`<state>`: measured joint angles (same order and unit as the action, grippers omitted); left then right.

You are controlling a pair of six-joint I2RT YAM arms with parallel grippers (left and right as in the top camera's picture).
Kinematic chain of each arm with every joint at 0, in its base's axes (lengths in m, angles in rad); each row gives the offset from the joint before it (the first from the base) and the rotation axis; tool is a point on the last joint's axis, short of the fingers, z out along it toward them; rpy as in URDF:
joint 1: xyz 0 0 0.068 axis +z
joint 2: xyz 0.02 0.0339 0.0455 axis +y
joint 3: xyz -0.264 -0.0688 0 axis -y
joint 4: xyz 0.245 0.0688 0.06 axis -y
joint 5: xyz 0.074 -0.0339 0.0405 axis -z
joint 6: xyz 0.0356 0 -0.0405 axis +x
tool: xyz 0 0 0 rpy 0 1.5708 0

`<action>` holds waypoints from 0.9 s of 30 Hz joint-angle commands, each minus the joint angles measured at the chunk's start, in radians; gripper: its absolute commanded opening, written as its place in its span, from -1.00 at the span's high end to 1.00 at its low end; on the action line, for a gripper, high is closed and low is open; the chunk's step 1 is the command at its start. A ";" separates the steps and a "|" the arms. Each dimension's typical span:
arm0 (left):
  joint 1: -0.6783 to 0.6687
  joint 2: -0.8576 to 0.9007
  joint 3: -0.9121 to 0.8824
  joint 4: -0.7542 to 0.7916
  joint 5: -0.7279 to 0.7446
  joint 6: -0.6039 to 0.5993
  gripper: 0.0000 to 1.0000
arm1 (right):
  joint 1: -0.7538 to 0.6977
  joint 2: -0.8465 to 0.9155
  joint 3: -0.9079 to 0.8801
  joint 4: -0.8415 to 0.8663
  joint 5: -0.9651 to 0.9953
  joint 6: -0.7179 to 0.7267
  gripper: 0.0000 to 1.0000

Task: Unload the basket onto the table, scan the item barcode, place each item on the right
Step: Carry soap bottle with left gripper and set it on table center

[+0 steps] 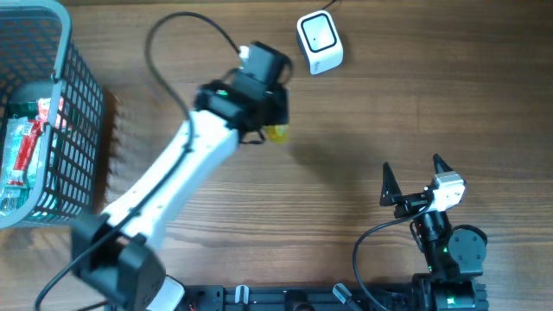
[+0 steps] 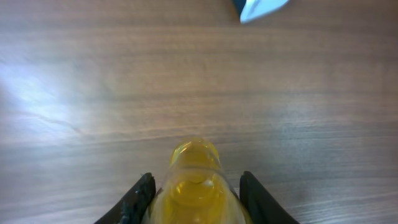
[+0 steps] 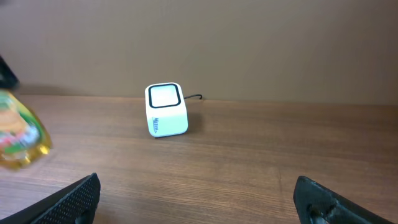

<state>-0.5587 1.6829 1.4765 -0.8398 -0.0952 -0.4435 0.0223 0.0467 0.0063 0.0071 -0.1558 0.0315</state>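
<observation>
While my left gripper (image 2: 198, 198) pinches the yellow bottle (image 2: 194, 158), its two black fingers (image 2: 140, 200) press against the bottle's sides, and the bottle's end pokes out ahead of them over the wooden counter (image 1: 389, 104). From overhead, only a small yellow part of the bottle shows under my left wrist, around the middle of the counter and toward the far side. The bottle hangs well above the wood. No barcode is visible on it in any view.

The white scanner (image 1: 320, 41) sits on the counter farther away and a little to the right of the bottle, near it but apart. Its dark-framed window faces up and a thin cable leaves its far side. In the left wrist view, only a pale corner of it shows at the top edge.

My right gripper (image 1: 412, 173) is spread wide with nothing between its fingers, at the near right of the counter, well apart from the bottle and pointing toward the scanner.

A blue mesh basket (image 1: 82, 104) stands at the far left edge, with red and white packets (image 1: 26, 142) inside it.
</observation>
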 commanded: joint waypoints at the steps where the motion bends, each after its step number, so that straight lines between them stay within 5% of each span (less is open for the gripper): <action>1: -0.089 0.078 0.016 0.027 -0.112 -0.131 0.36 | -0.005 -0.002 -0.001 0.003 0.002 -0.003 -1.00; 15: -0.225 0.225 0.014 0.193 -0.156 -0.085 0.19 | -0.005 -0.002 -0.001 0.003 0.002 -0.003 -0.99; 20: -0.225 0.229 0.014 0.178 -0.095 -0.085 -0.55 | -0.005 -0.002 -0.001 0.003 0.002 -0.003 -1.00; 27: -0.223 0.188 0.036 0.178 -0.074 -0.004 -0.95 | -0.005 -0.002 -0.001 0.003 0.002 -0.003 -0.99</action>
<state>-0.7799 1.9022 1.4769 -0.6613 -0.1814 -0.5251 0.0223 0.0467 0.0063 0.0071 -0.1558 0.0315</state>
